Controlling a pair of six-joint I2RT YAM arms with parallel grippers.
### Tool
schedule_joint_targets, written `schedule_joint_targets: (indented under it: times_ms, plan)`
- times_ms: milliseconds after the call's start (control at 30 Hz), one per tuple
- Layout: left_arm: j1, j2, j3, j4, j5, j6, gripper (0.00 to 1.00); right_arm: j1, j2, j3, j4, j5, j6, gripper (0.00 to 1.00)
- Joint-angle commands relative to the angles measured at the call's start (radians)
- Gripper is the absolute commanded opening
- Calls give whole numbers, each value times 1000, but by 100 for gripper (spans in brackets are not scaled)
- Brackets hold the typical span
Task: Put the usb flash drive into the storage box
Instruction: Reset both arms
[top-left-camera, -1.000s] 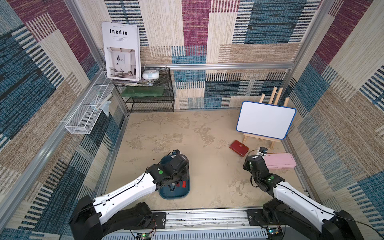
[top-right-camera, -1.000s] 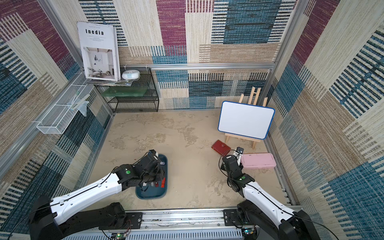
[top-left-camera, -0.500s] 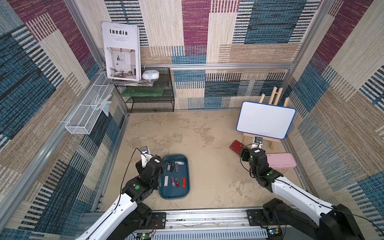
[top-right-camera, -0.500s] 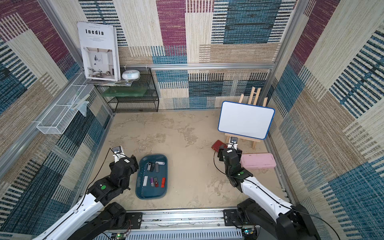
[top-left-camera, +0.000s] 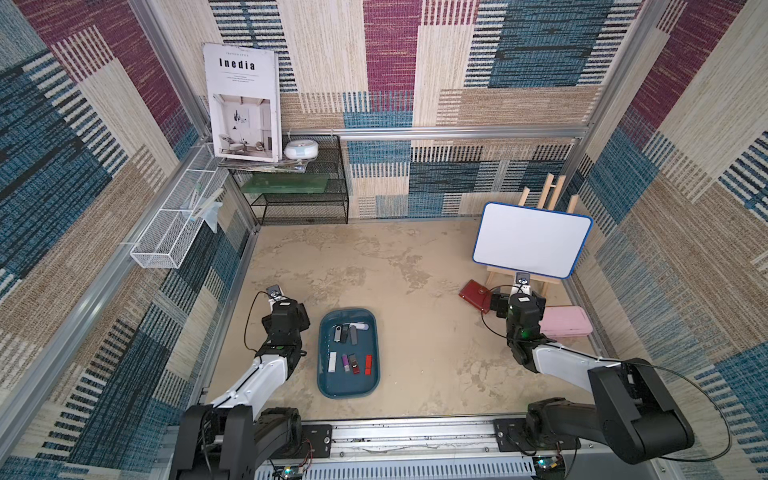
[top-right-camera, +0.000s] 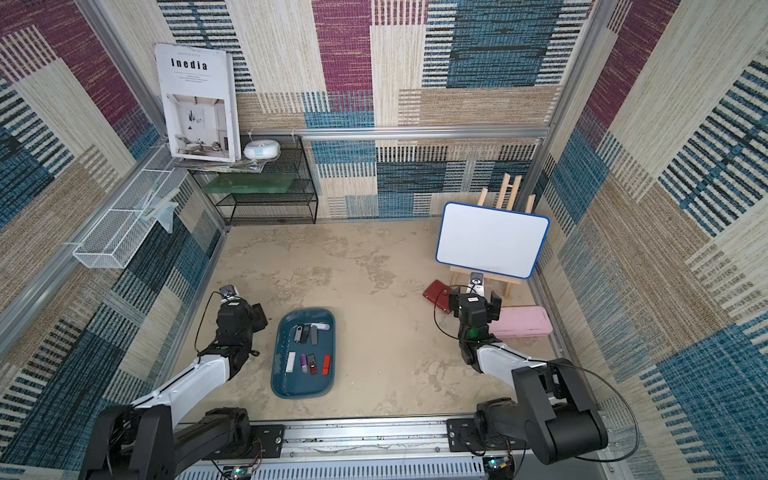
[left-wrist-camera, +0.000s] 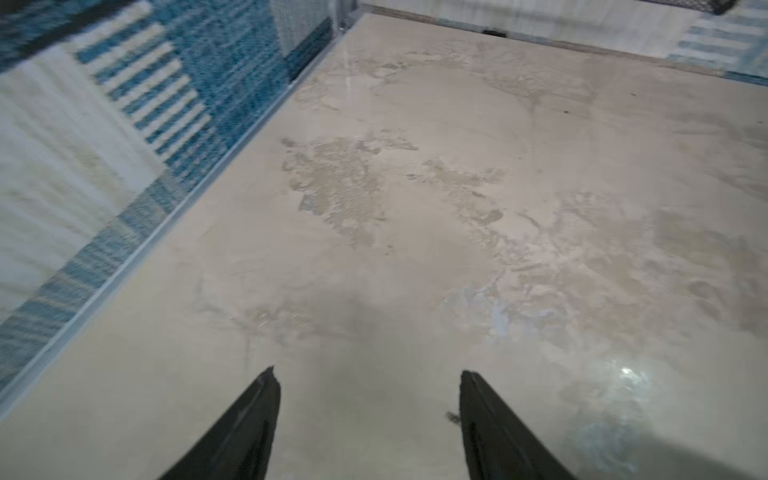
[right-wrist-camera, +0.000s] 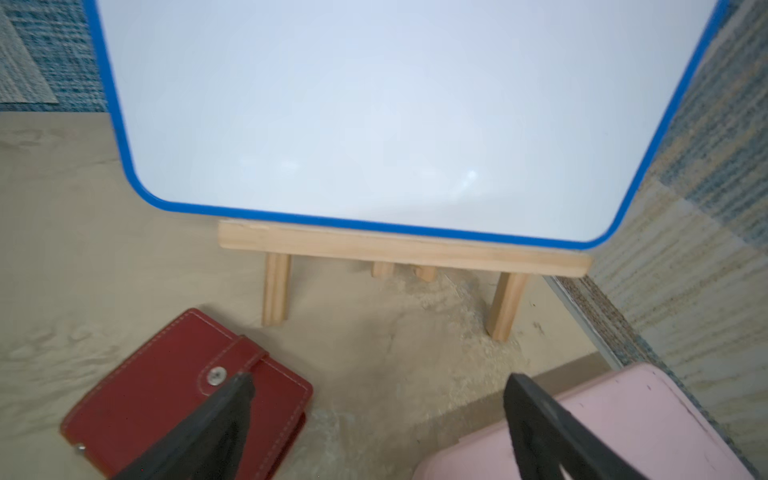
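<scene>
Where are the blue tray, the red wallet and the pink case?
blue tray (top-left-camera: 349, 386): a top view, bare inside bottom.
red wallet (right-wrist-camera: 158, 386): right wrist view, front cover.
pink case (top-left-camera: 567, 326): a top view, lid middle.

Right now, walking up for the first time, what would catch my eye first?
Probably the dark teal storage box on the beige tabletop, between the left arm and right arm, with small flash drives lying inside. Next, the blue-framed whiteboard on a wooden easel at the right, and the "Inedia" magazine propped atop the black wire shelf in the far left corner.
</scene>
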Motion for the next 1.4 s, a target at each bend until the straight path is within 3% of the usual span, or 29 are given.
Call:
schedule_joint_targets:
  times_ms: [0,267,367,400,500,533,567,633,700,733,933,1033,1133,1167,1367]
  plan:
    - [6,81,-2,254,109,60,71,-15,-17,-57,265,-81,-27,97]
    - [5,149,66,226,329,191,55,-50,79,-183,684,-165,-150,94]
    - [19,201,56,338,314,230,53,-85,222,-190,825,-218,-134,94]
    - [40,241,48,398,359,228,53,-87,259,-179,848,-210,-141,94]
    - [51,261,40,423,393,231,67,-102,235,-121,697,-229,-117,92]
    - [51,306,40,455,415,237,97,-116,228,-112,671,-262,-110,91]
    - [48,359,23,573,462,259,99,-123,238,-108,680,-276,-110,91]
    - [41,309,18,491,457,272,99,-149,232,-76,601,-330,-98,90]
    - [41,341,18,549,427,251,99,-168,232,-62,574,-370,-87,88]
    - [45,324,67,419,390,238,99,-180,231,-56,559,-390,-82,88]
    - [46,336,81,411,365,223,99,-221,231,-24,494,-480,-60,88]
    - [46,339,78,423,366,223,99,-221,208,-44,494,-596,-129,84]
    - [45,337,79,424,365,223,99,-222,223,-2,434,-538,-94,89]
    - [46,335,81,412,365,223,99,-228,229,1,440,-542,-88,99]
    - [45,338,80,420,366,223,99,-228,223,-4,442,-540,-85,99]
